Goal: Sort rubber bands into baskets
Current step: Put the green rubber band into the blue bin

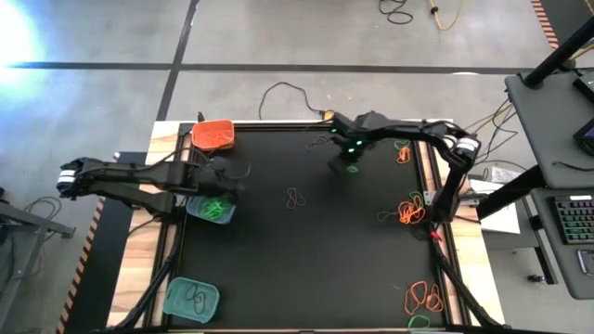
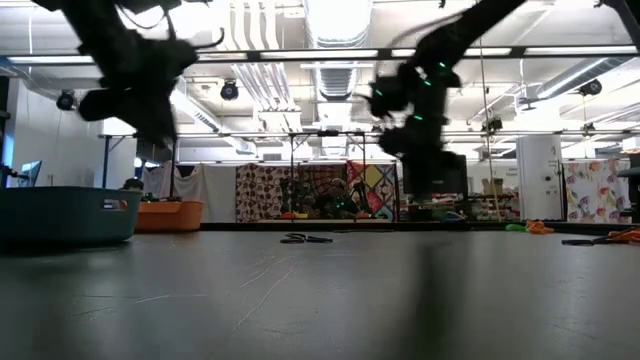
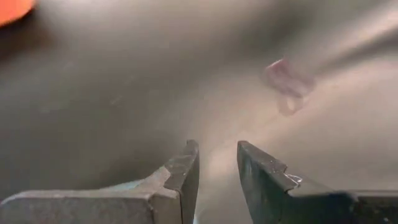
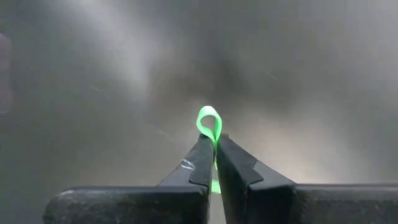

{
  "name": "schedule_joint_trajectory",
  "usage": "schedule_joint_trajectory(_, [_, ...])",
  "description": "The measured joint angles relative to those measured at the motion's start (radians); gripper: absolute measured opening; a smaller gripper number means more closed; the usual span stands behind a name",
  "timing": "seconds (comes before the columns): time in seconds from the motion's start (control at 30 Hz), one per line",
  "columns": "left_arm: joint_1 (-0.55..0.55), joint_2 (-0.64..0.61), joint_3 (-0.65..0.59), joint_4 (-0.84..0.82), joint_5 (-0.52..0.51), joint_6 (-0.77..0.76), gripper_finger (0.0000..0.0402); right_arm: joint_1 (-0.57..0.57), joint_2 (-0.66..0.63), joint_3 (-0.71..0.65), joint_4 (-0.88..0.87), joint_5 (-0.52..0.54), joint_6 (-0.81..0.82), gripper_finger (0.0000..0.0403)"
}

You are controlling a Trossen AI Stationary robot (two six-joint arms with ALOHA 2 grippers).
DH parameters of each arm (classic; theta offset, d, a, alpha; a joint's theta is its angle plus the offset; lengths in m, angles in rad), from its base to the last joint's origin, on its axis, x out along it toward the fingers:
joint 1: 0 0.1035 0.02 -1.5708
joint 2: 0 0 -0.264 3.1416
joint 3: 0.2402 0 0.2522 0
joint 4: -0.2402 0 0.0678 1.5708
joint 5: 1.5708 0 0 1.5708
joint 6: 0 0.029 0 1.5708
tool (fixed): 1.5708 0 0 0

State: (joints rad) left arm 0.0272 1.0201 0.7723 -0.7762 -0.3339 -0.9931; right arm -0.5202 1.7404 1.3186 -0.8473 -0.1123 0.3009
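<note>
Your right gripper (image 4: 214, 149) is pinched tight on a green band (image 4: 209, 121); the teal basket (image 1: 210, 208) with green bands lies toward nine o'clock, beneath your left gripper (image 1: 225, 182).

A black-topped counter (image 1: 306, 260) with pale wooden edges carries three small baskets along its left side: an orange basket (image 1: 213, 134) at the far corner, a teal basket (image 1: 210, 209) midway holding green bands, and another teal basket (image 1: 191, 300) at the near corner. Pinkish-purple bands (image 1: 296, 197) lie near the centre. Orange bands (image 1: 410, 212) cluster toward the right edge, with more orange bands (image 1: 423, 297) at the near right corner.
</note>
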Motion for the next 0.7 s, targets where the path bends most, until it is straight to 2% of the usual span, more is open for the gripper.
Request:
schedule_joint_trajectory(0.13, [0.016,0.013,0.000,0.081,-0.001,0.072,0.0094,0.114,0.078,0.121,0.118,-0.002,0.035,0.0009])
schedule_joint_trajectory(0.3, [0.023,-0.002,0.000,-0.016,0.001,0.079,0.0094,0.184,0.229,0.313,0.179,0.004,0.041,0.0011])
schedule_joint_trajectory(0.53, [0.023,-0.037,0.000,-0.190,0.003,0.070,0.0094,0.180,0.480,0.582,0.095,0.008,0.126,0.0015])
schedule_joint_trajectory(0.7, [0.022,-0.041,0.000,-0.206,0.003,0.094,0.0094,0.176,0.622,0.765,-0.033,0.008,0.162,0.0029])
